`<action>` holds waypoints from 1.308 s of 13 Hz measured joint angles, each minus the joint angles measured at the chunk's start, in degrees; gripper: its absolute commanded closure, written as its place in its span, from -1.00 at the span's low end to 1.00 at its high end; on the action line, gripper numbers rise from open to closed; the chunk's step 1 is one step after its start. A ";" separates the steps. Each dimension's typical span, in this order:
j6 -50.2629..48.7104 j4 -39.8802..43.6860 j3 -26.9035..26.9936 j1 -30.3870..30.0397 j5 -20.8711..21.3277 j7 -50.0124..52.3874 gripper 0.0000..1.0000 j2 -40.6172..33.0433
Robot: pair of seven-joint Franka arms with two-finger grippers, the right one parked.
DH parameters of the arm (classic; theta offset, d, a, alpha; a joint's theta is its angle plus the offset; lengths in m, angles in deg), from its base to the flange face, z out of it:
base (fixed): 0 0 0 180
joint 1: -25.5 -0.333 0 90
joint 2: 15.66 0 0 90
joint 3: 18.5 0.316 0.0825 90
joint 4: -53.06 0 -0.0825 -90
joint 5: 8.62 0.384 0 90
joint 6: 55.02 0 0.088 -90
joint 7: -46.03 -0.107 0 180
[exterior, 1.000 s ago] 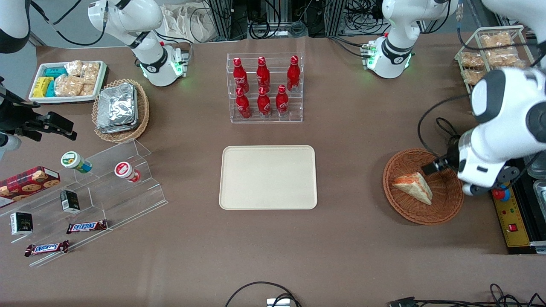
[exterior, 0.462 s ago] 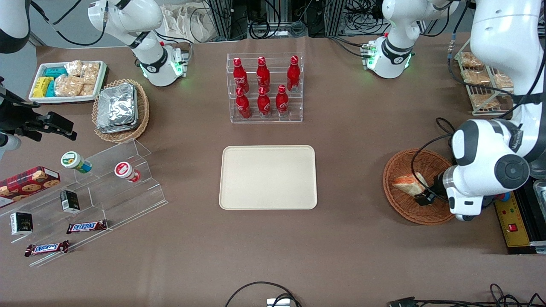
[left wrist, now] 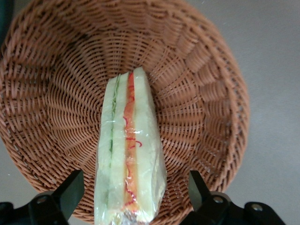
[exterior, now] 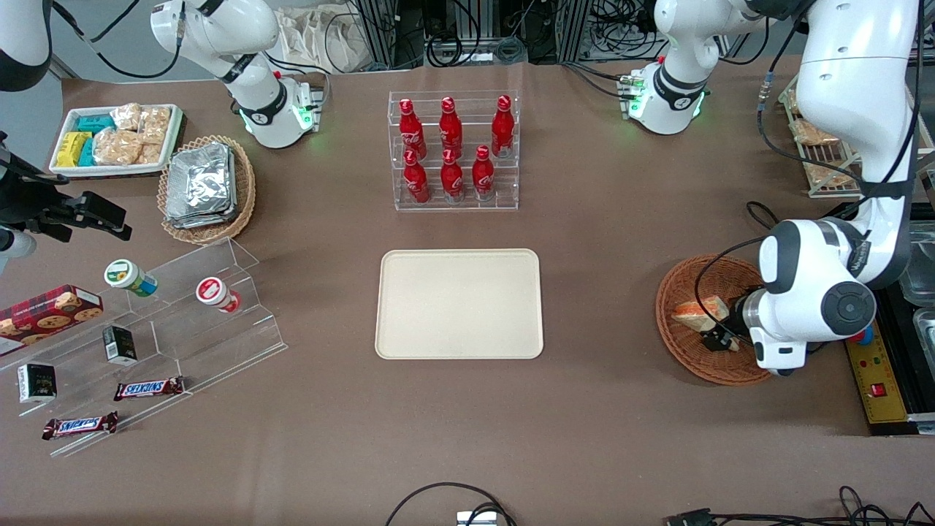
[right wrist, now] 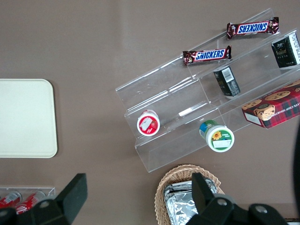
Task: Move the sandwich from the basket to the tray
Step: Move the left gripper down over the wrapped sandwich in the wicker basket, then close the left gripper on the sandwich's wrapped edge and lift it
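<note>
The sandwich (exterior: pixel 695 313) (left wrist: pixel 129 154), a plastic-wrapped wedge with orange-red and green filling, lies in the reddish-brown wicker basket (exterior: pixel 683 351) (left wrist: pixel 201 93) toward the working arm's end of the table. My gripper (exterior: pixel 719 340) (left wrist: pixel 136 194) hangs low over the basket, open, one finger on each side of the sandwich with gaps between fingers (left wrist: pixel 70 192) and bread. The arm hides part of the basket and sandwich in the front view. The cream-beige tray (exterior: pixel 459 303) (right wrist: pixel 23 117) lies bare at the table's middle.
A clear rack of red bottles (exterior: pixel 453 150) stands farther from the front camera than the tray. Toward the parked arm's end are a stepped acrylic stand (exterior: pixel 161 329) with snacks, a foil-packet basket (exterior: pixel 207 186) and a white snack tray (exterior: pixel 117 139). A wire rack (exterior: pixel 822 157) holds bagged snacks.
My gripper has swung down over the basket and come to straddle the sandwich. The sandwich and basket have stayed in place.
</note>
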 measured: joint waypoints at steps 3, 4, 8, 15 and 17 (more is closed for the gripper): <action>1.95 -2.33 0.00 0.00 -0.04 0.82 -0.03 0.02; 2.27 -2.67 0.00 0.00 -0.05 1.19 0.35 0.02; 2.49 -2.77 -0.05 0.07 0.01 1.13 1.00 -0.04; -5.09 -0.52 -0.15 0.13 0.08 -14.37 1.00 -6.02; -8.37 1.84 -0.20 0.14 0.08 -23.83 1.00 -9.20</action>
